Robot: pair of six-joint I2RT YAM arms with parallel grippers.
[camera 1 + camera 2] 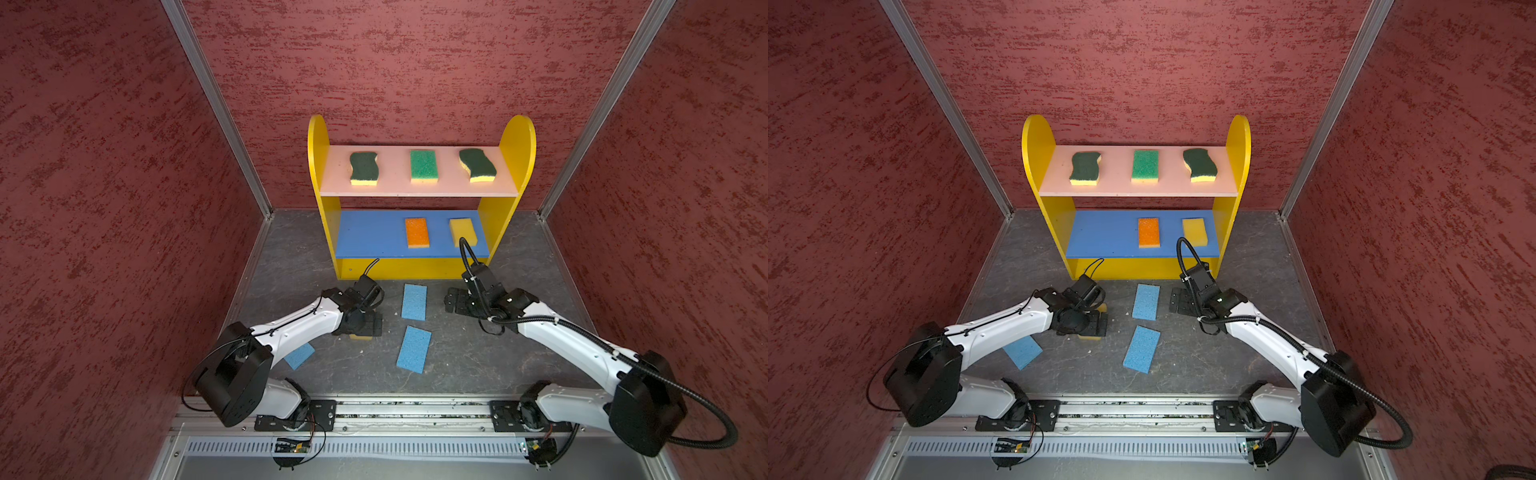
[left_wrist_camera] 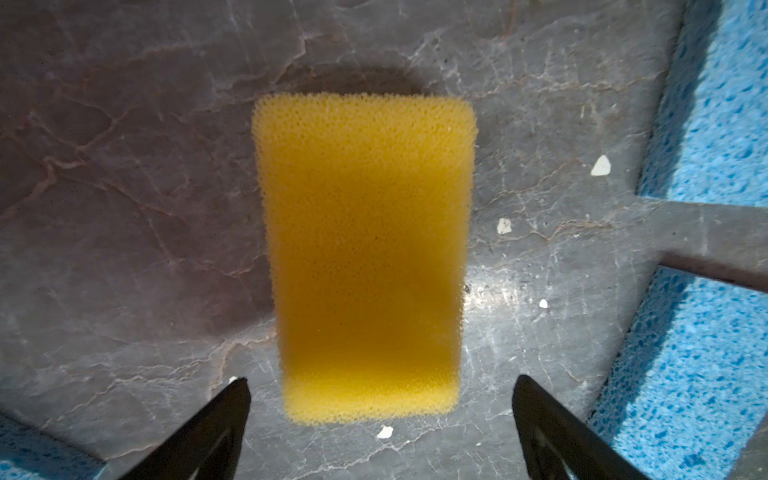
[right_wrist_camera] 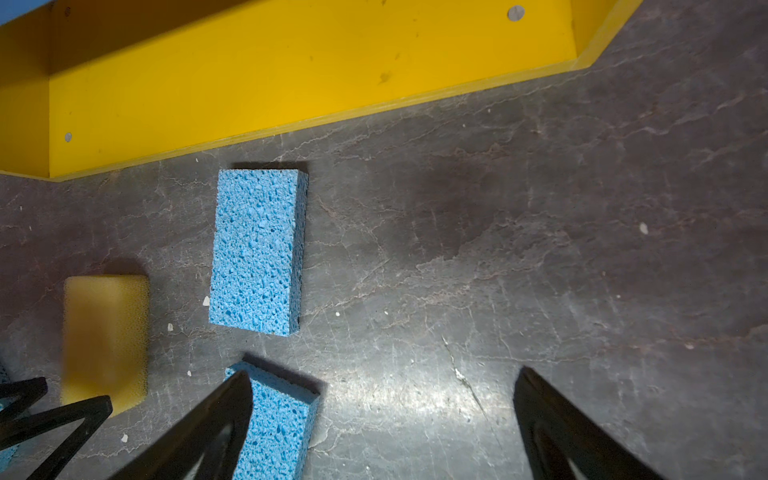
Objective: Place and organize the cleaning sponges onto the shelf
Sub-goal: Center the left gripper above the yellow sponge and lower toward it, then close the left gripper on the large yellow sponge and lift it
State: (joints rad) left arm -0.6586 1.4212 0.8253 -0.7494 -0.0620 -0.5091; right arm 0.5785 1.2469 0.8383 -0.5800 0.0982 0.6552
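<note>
The shelf (image 1: pixel 318 166) stands at the back. Its pink top board carries two dark-green wavy sponges (image 1: pixel 363 167) (image 1: pixel 478 165) and a bright green one (image 1: pixel 423 165). An orange sponge (image 1: pixel 417 232) and a yellow sponge (image 1: pixel 462 231) lie on the blue board. On the floor, my left gripper (image 2: pixel 380 382) hovers open over a second yellow sponge (image 2: pixel 365 257), one finger on either side of its near end. Three blue sponges (image 1: pixel 414 301) (image 1: pixel 414 349) (image 1: pixel 299 355) lie flat on the floor. My right gripper (image 3: pixel 382 374) is open over bare floor beside the blue sponges (image 3: pixel 257 249).
The shelf's yellow front panel is below the blue board. Red walls close in both sides and the back. Small white crumbs (image 2: pixel 600 166) dot the grey floor. The left arm partly covers the leftmost blue sponge (image 1: pixel 1022 351).
</note>
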